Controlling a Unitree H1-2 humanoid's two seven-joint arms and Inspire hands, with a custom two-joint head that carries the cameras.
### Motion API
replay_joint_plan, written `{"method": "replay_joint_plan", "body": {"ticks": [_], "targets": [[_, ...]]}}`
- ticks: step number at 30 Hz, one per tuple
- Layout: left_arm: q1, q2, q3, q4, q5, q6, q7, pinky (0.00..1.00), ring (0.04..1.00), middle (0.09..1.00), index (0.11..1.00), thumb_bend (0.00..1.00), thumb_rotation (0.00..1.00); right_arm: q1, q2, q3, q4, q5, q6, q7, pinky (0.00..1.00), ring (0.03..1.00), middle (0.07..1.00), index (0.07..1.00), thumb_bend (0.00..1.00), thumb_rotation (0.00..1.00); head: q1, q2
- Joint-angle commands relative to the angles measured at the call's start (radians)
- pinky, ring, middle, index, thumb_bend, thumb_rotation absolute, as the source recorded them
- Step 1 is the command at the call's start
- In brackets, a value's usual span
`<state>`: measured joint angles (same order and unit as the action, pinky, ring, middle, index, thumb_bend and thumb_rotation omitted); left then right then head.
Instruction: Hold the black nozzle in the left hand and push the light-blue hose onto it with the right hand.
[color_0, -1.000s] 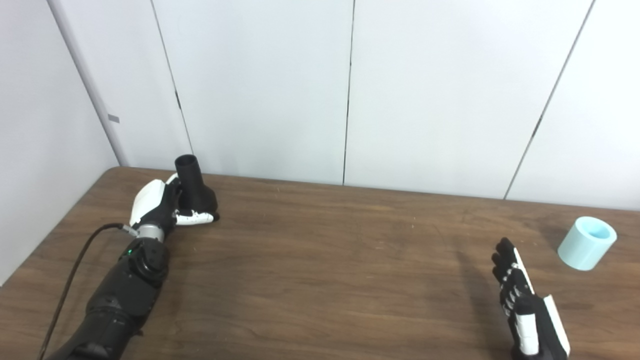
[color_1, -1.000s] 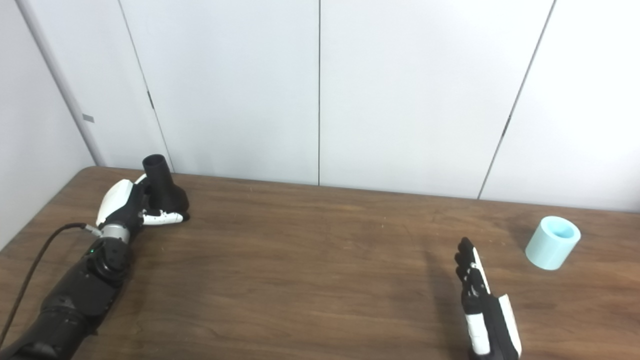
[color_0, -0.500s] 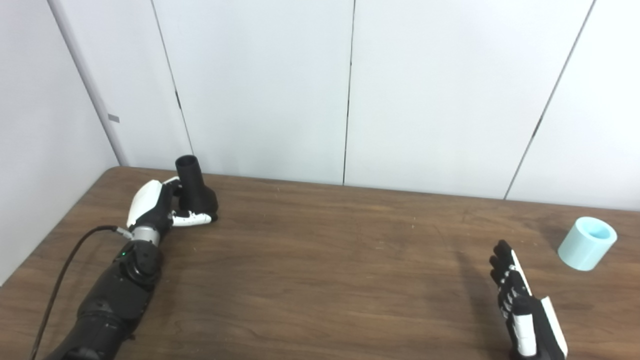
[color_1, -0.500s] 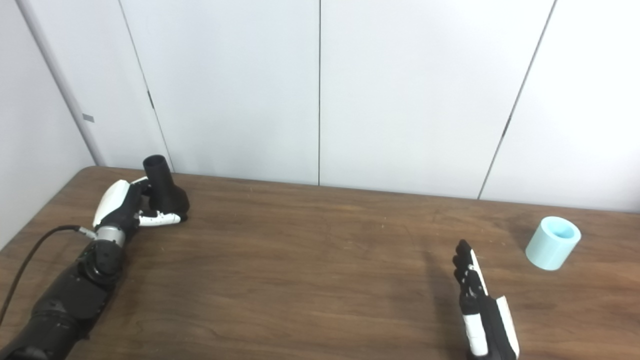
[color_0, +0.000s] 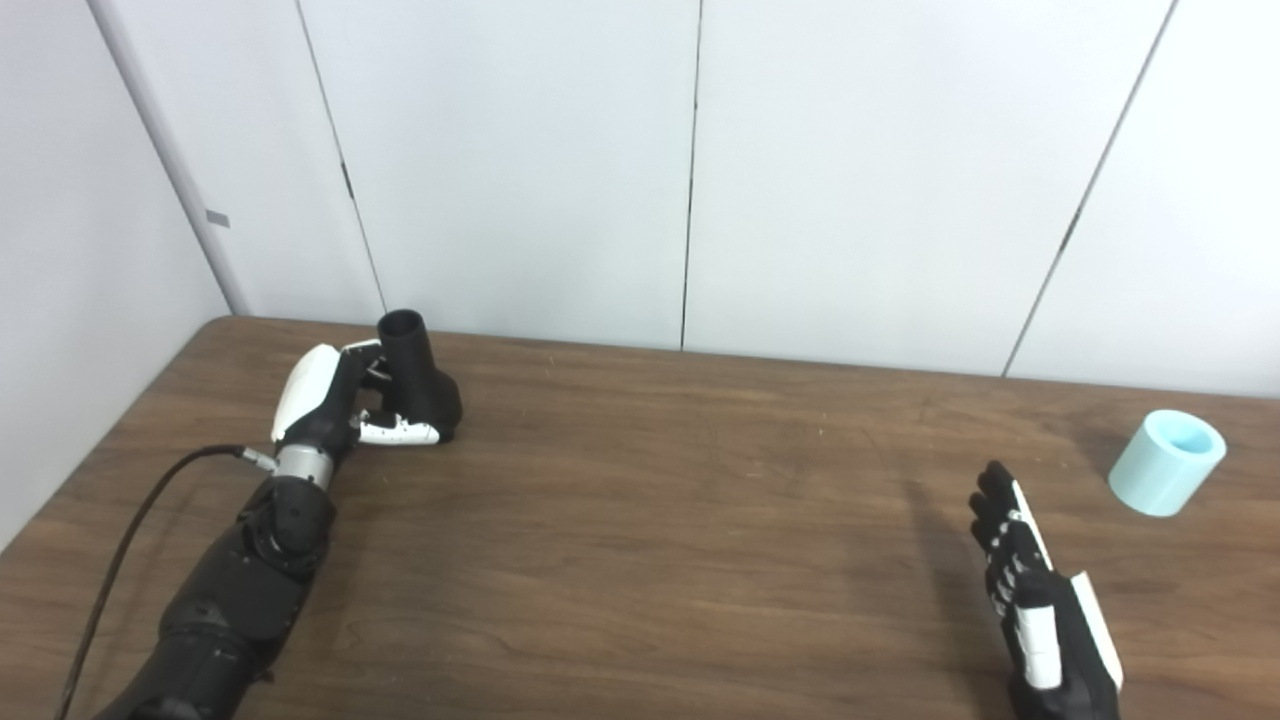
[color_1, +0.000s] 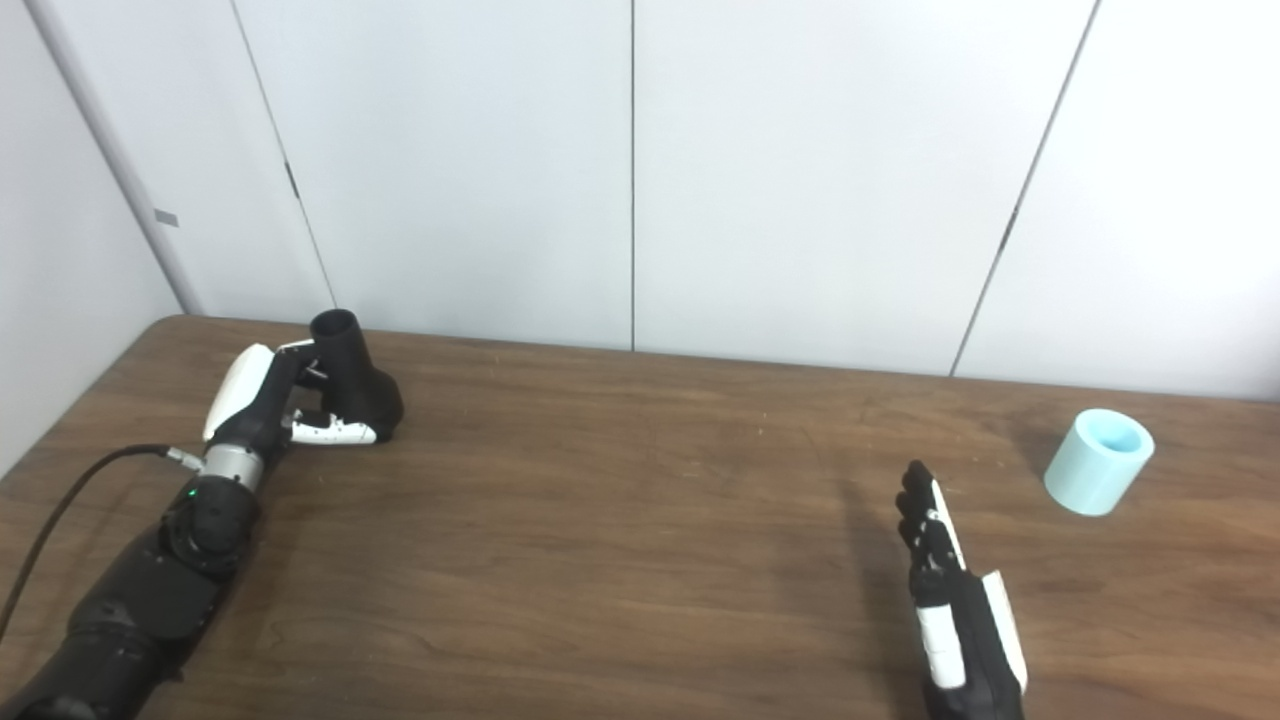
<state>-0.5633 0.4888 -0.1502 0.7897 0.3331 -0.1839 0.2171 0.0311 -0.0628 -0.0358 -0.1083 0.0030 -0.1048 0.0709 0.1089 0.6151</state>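
Two robot hands are working apart. Nearest, the right robot hand (color_0: 1040, 610) is hovering flat, fingers spread, holding nothing. Beyond it the light-blue hose (color_0: 1167, 462) is standing on the desk (color_0: 680, 520), probably light and stiff; grasp its sides. Farthest, the left robot hand (color_0: 340, 405) is wrapping the black nozzle (color_0: 420, 385), likely rigid.

No readable text, no labels, no brands, no numbers, no signs on anything in view
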Motion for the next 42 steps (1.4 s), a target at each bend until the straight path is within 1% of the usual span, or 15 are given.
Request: {"method": "replay_joint_plan", "body": {"ticks": [1, 3, 5, 6, 8, 11, 13, 16, 20, 24, 26, 28, 34, 37, 42], "targets": [[0.055, -0.053, -0.053, 0.025, 0.018, 0.006, -0.09, 0.75, 0.581, 0.481, 0.477, 0.52, 0.09, 0.023, 0.009, 0.005, 0.001, 0.008, 0.0, -0.006, 1.0, 0.997, 1.0, 1.0, 0.69, 1.0, 0.0, 0.0], [0.058, -0.052, -0.064, 0.032, 0.018, -0.01, -0.089, 0.74, 0.572, 0.48, 0.477, 0.52, 0.09, 0.023, 0.009, 0.006, 0.0, 0.007, 0.002, -0.006, 1.0, 0.996, 0.999, 1.0, 0.69, 1.0, 0.0, 0.0], [0.062, -0.051, -0.074, 0.039, 0.021, -0.027, -0.087, 0.65, 0.538, 0.473, 0.477, 0.52, 0.09, 0.024, 0.009, 0.007, -0.003, 0.007, 0.004, -0.007, 1.0, 0.996, 0.999, 1.0, 0.69, 1.0, 0.0, 0.0], [0.064, -0.051, -0.078, 0.041, 0.022, -0.035, -0.087, 0.63, 0.527, 0.47, 0.477, 0.52, 0.09, 0.024, 0.008, 0.007, -0.006, 0.008, 0.007, -0.007, 1.0, 0.996, 0.999, 1.0, 0.69, 1.0, -0.001, 0.007], [0.068, -0.05, -0.087, 0.042, 0.026, -0.046, -0.085, 0.62, 0.519, 0.468, 0.477, 0.52, 0.09, 0.025, 0.008, 0.006, -0.01, 0.008, 0.011, -0.007, 1.0, 0.996, 0.998, 1.0, 0.69, 1.0, -0.001, 0.007], [0.08, -0.055, -0.108, 0.031, 0.04, -0.055, -0.077, 0.63, 0.528, 0.479, 0.478, 0.52, 0.09, 0.026, 0.008, 0.007, -0.012, 0.007, 0.015, -0.008, 1.0, 0.993, 0.991, 1.0, 0.69, 1.0, -0.002, 0.009], [0.09, -0.062, -0.125, 0.019, 0.048, -0.058, -0.074, 0.61, 0.528, 0.479, 0.477, 0.52, 0.09, 0.025, 0.009, 0.007, -0.013, 0.005, 0.017, -0.009, 0.99, 0.992, 0.988, 1.0, 0.69, 1.0, -0.002, 0.009], [0.111, -0.073, -0.157, -0.021, 0.06, -0.051, -0.075, 0.59, 0.517, 0.463, 0.476, 0.52, 0.09, 0.025, 0.01, 0.008, -0.017, 0.003, 0.022, -0.01, 0.99, 0.991, 0.987, 1.0, 0.69, 1.0, -0.006, 0.013], [0.146, -0.102, -0.2, -0.096, 0.082, -0.028, -0.083, 0.6, 0.513, 0.455, 0.476, 0.52, 0.09, 0.023, 0.013, 0.01, -0.021, -0.004, 0.027, -0.013, 0.99, 0.991, 0.986, 1.0, 0.69, 1.0, -0.011, 0.015], [0.175, -0.132, -0.256, -0.162, 0.107, -0.015, -0.108, 0.65, 0.565, 0.468, 0.475, 0.52, 0.09, 0.021, 0.015, 0.01, -0.019, -0.007, 0.029, -0.013, 0.99, 0.989, 0.985, 1.0, 0.69, 1.0, -0.02, 0.019], [0.185, -0.144, -0.282, -0.183, 0.111, -0.017, -0.124, 0.67, 0.575, 0.472, 0.475, 0.52, 0.09, 0.021, 0.016, 0.011, -0.024, -0.008, 0.033, -0.014, 0.99, 0.988, 0.986, 1.0, 0.69, 1.0, -0.025, 0.02], [0.196, -0.162, -0.306, -0.194, 0.099, -0.033, -0.143, 0.68, 0.572, 0.466, 0.475, 0.52, 0.09, 0.021, 0.019, 0.014, -0.031, -0.009, 0.037, -0.016, 0.99, 0.987, 0.986, 1.0, 0.69, 1.0, -0.033, 0.023], [0.218, -0.19, -0.341, -0.236, 0.094, -0.032, -0.178, 0.67, 0.564, 0.452, 0.474, 0.52, 0.09, 0.021, 0.025, 0.023, -0.039, -0.013, 0.044, -0.022, 0.99, 0.986, 0.986, 1.0, 0.69, 1.0, -0.045, 0.027], [0.222, -0.203, -0.357, -0.249, 0.094, -0.033, -0.189, 0.69, 0.569, 0.455, 0.474, 0.52, 0.09, 0.017, 0.027, 0.024, -0.034, -0.012, 0.042, -0.023, 0.99, 0.985, 0.984, 1.0, 0.7, 1.0, -0.052, 0.028], [0.237, -0.217, -0.39, -0.266, 0.108, -0.044, -0.205, 0.69, 0.583, 0.476, 0.475, 0.52, 0.08, 0.012, 0.047, 0.038, -0.035, -0.031, 0.045, -0.037, 0.99, 0.984, 0.983, 1.0, 0.69, 1.0, -0.108, 0.033]]}}
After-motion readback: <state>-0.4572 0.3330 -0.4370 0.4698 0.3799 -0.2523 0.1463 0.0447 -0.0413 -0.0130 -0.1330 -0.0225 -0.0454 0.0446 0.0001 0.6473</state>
